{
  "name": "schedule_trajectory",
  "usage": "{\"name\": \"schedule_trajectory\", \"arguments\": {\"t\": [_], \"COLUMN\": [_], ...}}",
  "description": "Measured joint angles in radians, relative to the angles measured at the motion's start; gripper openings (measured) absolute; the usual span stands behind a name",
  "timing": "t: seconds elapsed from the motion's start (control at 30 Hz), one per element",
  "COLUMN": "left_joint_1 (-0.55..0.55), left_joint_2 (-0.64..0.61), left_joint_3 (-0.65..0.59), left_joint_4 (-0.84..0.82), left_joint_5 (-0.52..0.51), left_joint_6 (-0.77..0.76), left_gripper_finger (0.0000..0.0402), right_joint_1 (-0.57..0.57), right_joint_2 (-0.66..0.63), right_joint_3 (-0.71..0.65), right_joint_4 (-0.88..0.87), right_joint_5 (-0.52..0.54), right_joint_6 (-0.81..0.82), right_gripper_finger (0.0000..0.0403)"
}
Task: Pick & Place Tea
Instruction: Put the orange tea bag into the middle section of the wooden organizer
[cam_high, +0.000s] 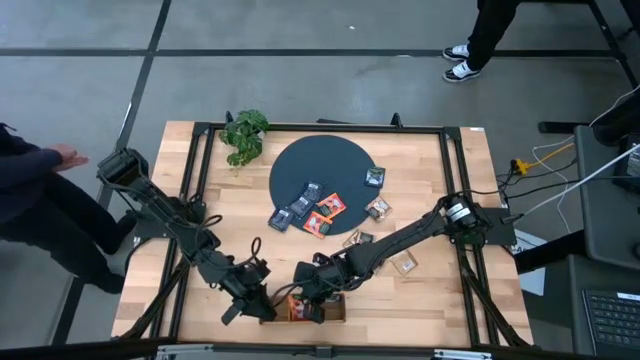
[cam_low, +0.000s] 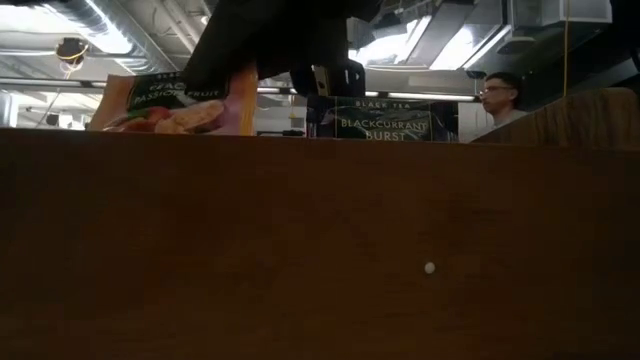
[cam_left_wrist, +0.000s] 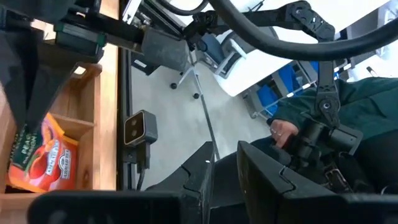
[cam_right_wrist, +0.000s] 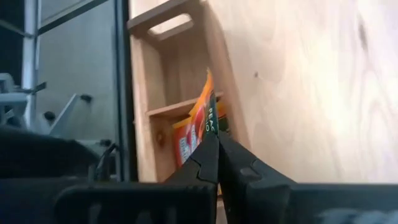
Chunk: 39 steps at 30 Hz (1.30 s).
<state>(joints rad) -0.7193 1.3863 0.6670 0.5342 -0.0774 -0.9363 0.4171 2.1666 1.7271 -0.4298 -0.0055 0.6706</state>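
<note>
While your right gripper (cam_right_wrist: 217, 140) hangs over the wooden tray (cam_high: 335, 312) at the table's near edge, its fingers are pressed together on the top edge of an orange sachet (cam_right_wrist: 200, 127) — the packet stands upright in a tray compartment, hard against a wooden divider. Your left gripper (cam_high: 250, 290) sits just beside the tray's other end, close to the right one; its fingers are slightly open.

Look at what crowds the spot: both arms meet over the tray, so the tray is mostly hidden from above. From table height the tray's wall fills the lower picture, with the orange sachet and a dark blackcurrant sachet (cam_low: 382, 122) poking above it.

The rest of the tea lies farther back — blue and red-orange sachets on the dark round mat (cam_high: 300, 165), a few pale ones (cam_high: 378, 208) on bare wood beside it. A green plant (cam_high: 245, 133) stands at the mat's left. A person's sleeve (cam_high: 25, 160) shows at the table's left side.
</note>
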Motion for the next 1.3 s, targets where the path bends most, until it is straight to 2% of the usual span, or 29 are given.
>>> {"name": "schedule_trajectory", "arguments": {"t": [0.3,0.43,0.67,0.83,0.97,1.07,1.17,1.23,1.3], "left_joint_1": [0.000,0.000,0.001,0.015,0.049,0.076,0.120,0.159,0.204], "left_joint_2": [0.000,0.000,0.000,0.000,0.000,0.000,0.000,0.000,0.001], "left_joint_3": [0.000,0.000,0.000,0.000,0.000,0.000,0.000,0.000,0.000], "left_joint_4": [-0.013,-0.014,-0.015,-0.013,-0.007,-0.007,-0.016,-0.039,-0.073], "left_joint_5": [0.000,0.000,-0.003,-0.021,-0.050,-0.061,-0.090,-0.097,-0.088], "left_joint_6": [-0.002,0.004,-0.011,-0.019,0.003,0.051,0.058,0.059,0.059], "left_gripper_finger": [0.0066,0.0066,0.0066,0.0066,0.0066,0.0066,0.0066,0.0066,0.0066], "right_joint_1": [0.000,0.000,-0.002,-0.003,0.001,0.014,0.029,0.033,0.029], "right_joint_2": [0.000,0.000,-0.001,-0.057,-0.124,-0.175,-0.222,-0.259,-0.306], "right_joint_3": [0.000,0.000,0.007,0.034,0.034,0.034,0.015,-0.037,-0.118], "right_joint_4": [-0.023,-0.024,-0.030,-0.032,-0.106,-0.179,-0.235,-0.266,-0.258], "right_joint_5": [0.001,-0.039,-0.041,-0.041,-0.034,0.027,0.164,0.253,0.288], "right_joint_6": [0.009,0.024,0.028,-0.028,-0.100,-0.164,-0.179,-0.157,-0.106], "right_gripper_finger": [0.0040,0.0067,0.0111,0.0116,0.0117,0.0117,0.0117,0.0117,0.0117]}}
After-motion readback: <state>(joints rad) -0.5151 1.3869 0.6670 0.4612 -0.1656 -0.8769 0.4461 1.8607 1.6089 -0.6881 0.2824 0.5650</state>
